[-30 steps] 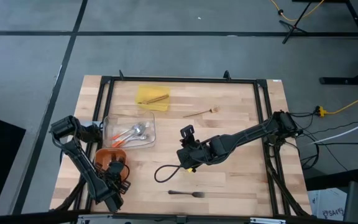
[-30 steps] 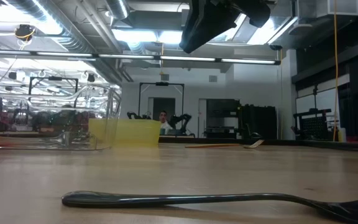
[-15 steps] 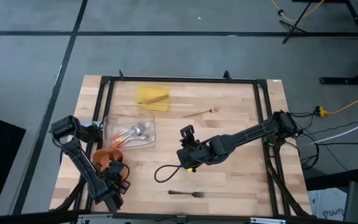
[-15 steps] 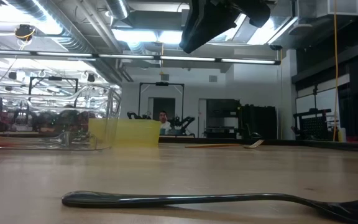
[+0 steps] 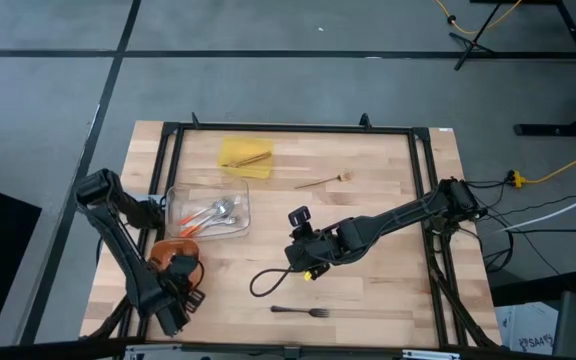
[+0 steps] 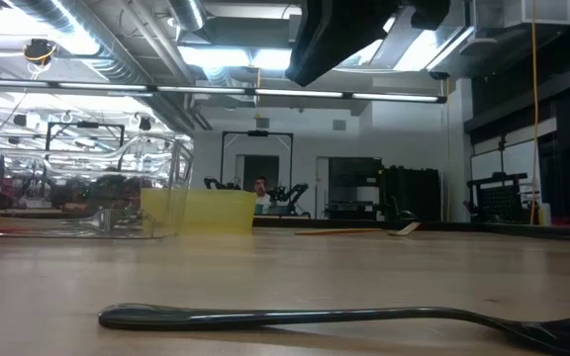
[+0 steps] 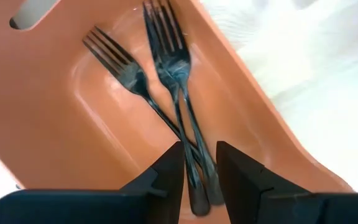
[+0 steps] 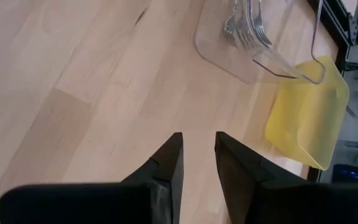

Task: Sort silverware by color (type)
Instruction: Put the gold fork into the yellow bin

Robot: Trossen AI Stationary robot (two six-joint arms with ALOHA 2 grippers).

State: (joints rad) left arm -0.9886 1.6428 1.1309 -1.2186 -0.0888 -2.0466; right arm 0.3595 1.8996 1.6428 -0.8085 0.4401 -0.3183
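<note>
- Dark fork [image 5: 300, 311] lies loose on desk [image 5: 415, 242], low centre of high view, long axis left-right, tines to the right.
- Right gripper [image 5: 311, 262] just above it in frame, nearer arm; fingers slightly parted, nothing held.
- Left gripper [image 5: 183, 283] over orange tray [image 7: 55, 124], released, three dark forks [image 7: 166, 81] lying in it.
</note>
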